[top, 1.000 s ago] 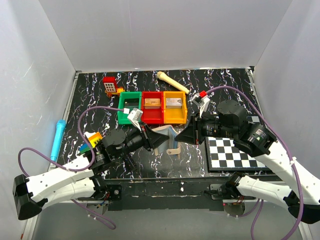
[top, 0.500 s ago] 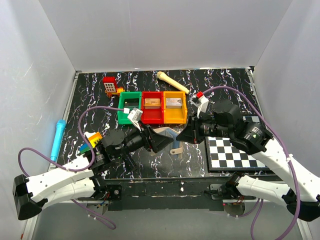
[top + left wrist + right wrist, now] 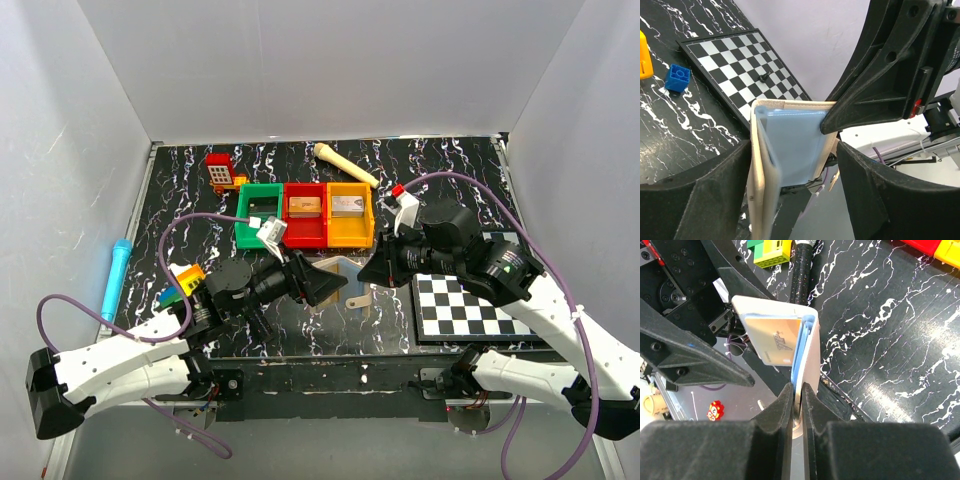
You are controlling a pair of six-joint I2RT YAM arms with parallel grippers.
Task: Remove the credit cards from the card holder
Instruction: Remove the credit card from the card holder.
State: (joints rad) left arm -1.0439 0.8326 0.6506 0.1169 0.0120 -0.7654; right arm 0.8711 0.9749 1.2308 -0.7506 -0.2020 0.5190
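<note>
The card holder [image 3: 334,268] hangs unfolded above the table's front middle, tan outside and pale blue inside [image 3: 790,140]. My right gripper [image 3: 373,267] is shut on one flap of it [image 3: 810,357], the fingers pinched tight [image 3: 797,390]. A tan credit card [image 3: 772,340] with a line drawing lies against the other flap. My left gripper [image 3: 333,286] is open and straddles the holder [image 3: 794,150]. Its left finger [image 3: 715,190] sits close beside the holder's tan edge, and the right finger [image 3: 870,185] stands apart from it.
Green [image 3: 260,215], red [image 3: 305,213] and yellow [image 3: 348,212] bins stand behind the grippers. A chequered board [image 3: 470,305] lies at the right front, with a blue brick [image 3: 677,79] near it. A blue toy microphone lies by the left wall and coloured blocks [image 3: 180,280] are near the left arm.
My left gripper, shut on the holder's flap a second ago, has opened and now only straddles it. The right gripper has shifted slightly left, still holding the holder.
</note>
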